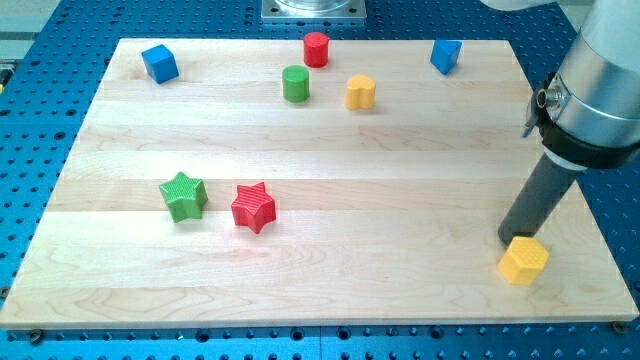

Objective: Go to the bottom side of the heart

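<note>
Since no pincer is fitted, no open or closed state can be told; only a dark rod is seen. My tip (507, 240) is placed at the lower right of the frame, just beside the yellow block (523, 261), whose shape is unclear. The heart is judged to be the yellow piece (360, 92) at upper centre, well apart. If a straight path were taken, the heart could be struck from the side and shoved toward the green cylinder (295, 84).

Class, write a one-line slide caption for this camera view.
My tip sits right beside a yellow block at the lower right of the wooden board.
</note>
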You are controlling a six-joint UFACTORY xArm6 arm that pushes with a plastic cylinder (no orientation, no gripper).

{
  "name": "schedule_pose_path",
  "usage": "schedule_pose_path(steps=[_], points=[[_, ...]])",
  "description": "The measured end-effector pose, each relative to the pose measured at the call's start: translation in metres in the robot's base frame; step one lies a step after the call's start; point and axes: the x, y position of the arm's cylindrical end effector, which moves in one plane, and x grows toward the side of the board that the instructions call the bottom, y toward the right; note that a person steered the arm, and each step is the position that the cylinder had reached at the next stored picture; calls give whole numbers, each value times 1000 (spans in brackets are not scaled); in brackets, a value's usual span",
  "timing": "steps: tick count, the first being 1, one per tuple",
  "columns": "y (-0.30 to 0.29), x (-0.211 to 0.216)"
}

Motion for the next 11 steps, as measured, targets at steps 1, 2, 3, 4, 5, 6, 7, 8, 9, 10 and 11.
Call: schedule_pose_path(steps=[1,2,3,4,5,6,7,8,9,10,11], points=[[-10,-20],[-10,-23],[-10,-23],[-10,-25],[-10,-32],[-10,-35],[-10,-35],[-17,-83],[-94,-124],[-169,-139],[-182,-163]])
